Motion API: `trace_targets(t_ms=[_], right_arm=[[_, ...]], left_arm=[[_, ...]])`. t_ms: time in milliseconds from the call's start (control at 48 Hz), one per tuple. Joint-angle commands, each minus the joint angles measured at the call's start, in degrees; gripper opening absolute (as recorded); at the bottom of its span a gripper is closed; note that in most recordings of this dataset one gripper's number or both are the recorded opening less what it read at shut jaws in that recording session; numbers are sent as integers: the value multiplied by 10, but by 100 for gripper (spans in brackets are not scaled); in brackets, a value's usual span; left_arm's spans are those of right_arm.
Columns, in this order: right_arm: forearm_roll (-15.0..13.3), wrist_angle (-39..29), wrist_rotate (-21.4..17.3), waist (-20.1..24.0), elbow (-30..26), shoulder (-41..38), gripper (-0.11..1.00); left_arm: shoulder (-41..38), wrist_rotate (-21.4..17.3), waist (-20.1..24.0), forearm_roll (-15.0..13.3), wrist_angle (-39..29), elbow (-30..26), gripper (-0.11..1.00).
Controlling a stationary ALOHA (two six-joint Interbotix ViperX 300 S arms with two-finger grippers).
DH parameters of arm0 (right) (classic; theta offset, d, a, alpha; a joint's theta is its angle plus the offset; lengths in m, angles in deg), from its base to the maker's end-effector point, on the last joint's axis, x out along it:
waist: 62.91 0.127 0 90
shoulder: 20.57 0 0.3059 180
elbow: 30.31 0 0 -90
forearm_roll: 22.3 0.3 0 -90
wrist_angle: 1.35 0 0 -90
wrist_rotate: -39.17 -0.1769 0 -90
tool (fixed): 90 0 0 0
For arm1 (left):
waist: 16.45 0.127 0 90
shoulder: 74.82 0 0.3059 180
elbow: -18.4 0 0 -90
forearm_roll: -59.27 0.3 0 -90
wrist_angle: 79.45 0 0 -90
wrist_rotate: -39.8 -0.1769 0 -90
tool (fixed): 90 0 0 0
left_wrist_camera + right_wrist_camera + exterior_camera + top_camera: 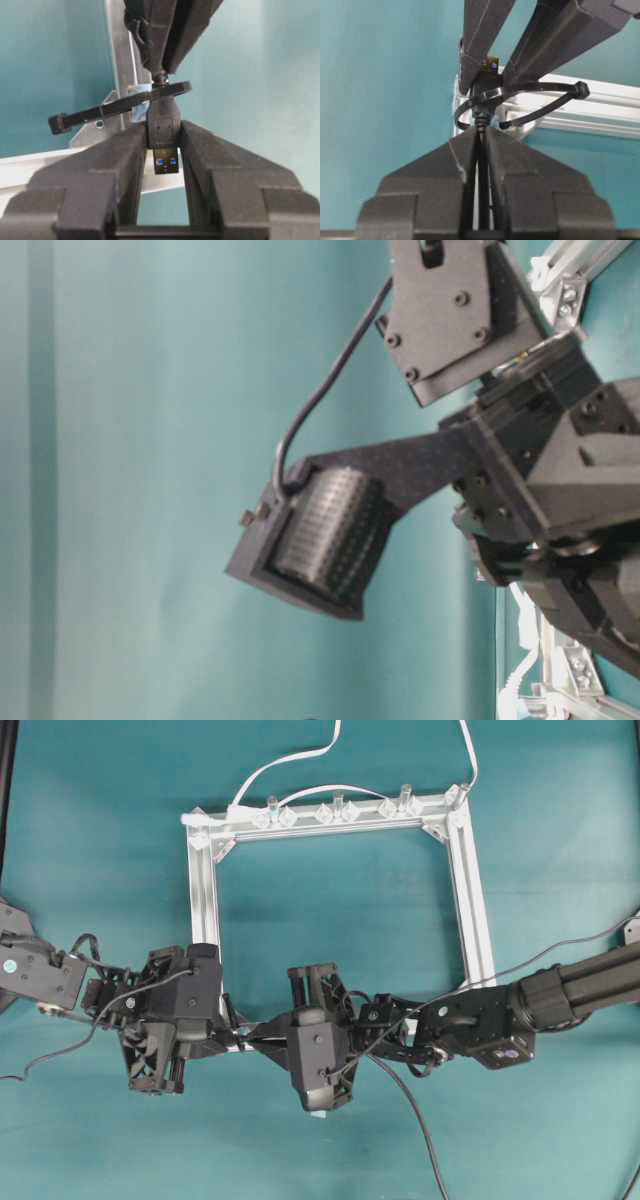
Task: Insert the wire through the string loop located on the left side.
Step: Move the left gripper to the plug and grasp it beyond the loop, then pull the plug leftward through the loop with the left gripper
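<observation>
Left end effector [164, 145] – clamps wire [163, 131] plug | right end effector [481, 135] – pinches cable | string loop [120, 106] encircles plug

A robotics lab: two black arms [560, 990] work over a bare teal worktop [90, 840] holding only an aluminium frame [470, 870] with white cables [290, 762].

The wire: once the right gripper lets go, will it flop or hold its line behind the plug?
Probably flop: the wire is thin and already curves loosely across the overhead view. The plug looks rigid, so the left gripper pinching it should keep it steady. The string loop looks springy and may drag on the wire.
</observation>
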Motion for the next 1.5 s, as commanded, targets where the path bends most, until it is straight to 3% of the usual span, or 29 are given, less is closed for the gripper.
trace_targets(t_ms=[0,188,229,479,583,1000,1479], right_arm=[[-1,8,-1,-3,-13,13,4],[-1,7,-4,-3,-12,13,5],[-1,9,-4,-3,-13,13,9],[-1,11,-5,-3,-9,13,80],[-1,10,-5,-3,-9,13,95],[-1,10,-4,-3,-9,12,95],[-1,11,-4,-3,-9,13,95]], left_arm=[[12,-2,-4,2,7,-5,22],[12,-1,-4,2,7,-5,22],[12,-1,-4,2,7,-4,22],[12,-1,-4,2,7,-5,22],[13,-1,-4,2,8,-4,22],[23,0,-4,2,-1,5,22],[132,3,-6,0,-103,55,22]])
